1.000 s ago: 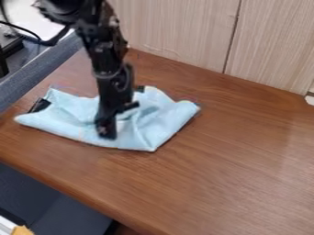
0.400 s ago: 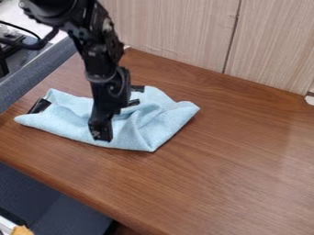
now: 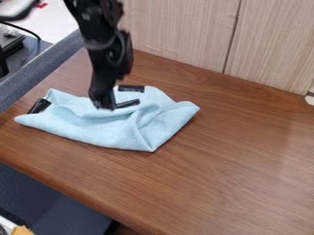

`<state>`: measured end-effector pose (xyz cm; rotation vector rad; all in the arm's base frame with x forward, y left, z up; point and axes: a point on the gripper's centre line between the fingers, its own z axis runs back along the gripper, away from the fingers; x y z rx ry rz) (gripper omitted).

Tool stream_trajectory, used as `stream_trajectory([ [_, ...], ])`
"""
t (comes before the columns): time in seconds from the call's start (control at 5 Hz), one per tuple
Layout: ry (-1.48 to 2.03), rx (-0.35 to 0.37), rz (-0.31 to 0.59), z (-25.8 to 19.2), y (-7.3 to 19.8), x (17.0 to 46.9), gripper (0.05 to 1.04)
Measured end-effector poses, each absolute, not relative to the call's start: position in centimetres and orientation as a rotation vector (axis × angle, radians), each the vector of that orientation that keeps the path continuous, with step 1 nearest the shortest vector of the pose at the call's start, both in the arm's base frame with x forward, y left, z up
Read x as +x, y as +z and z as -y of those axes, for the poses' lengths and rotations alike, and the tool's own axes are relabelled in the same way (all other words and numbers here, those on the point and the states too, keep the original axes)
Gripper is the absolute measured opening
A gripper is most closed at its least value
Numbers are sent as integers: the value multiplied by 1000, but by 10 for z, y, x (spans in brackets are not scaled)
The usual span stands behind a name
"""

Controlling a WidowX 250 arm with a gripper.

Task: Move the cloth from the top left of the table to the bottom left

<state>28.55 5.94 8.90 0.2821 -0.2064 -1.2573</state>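
Hanging down from the top edge, the black gripper (image 3: 103, 104) has its tip over the upper left part of the light blue cloth (image 3: 101, 133). The cloth lies crumpled on the left part of the brown wooden table (image 3: 233, 160), with folds toward its right side. Black patches show at its left corner and along its upper edge. The arm hides a bit of the cloth's upper edge. Whether the gripper's tip touches the cloth I cannot tell.
Light wood panels (image 3: 178, 27) stand along the table's back edge. A grey padded edge (image 3: 40, 64) borders the table at the upper left. Below the table's front edge is a dark blue surface (image 3: 36, 197).
The gripper has moved up in the view, from over the cloth's lower middle to its upper part. The cloth has kept its place and shape.
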Motion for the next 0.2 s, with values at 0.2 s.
stream_trajectory([
  [0.2, -1242, 330, 248, -60, 105, 285, 1000],
])
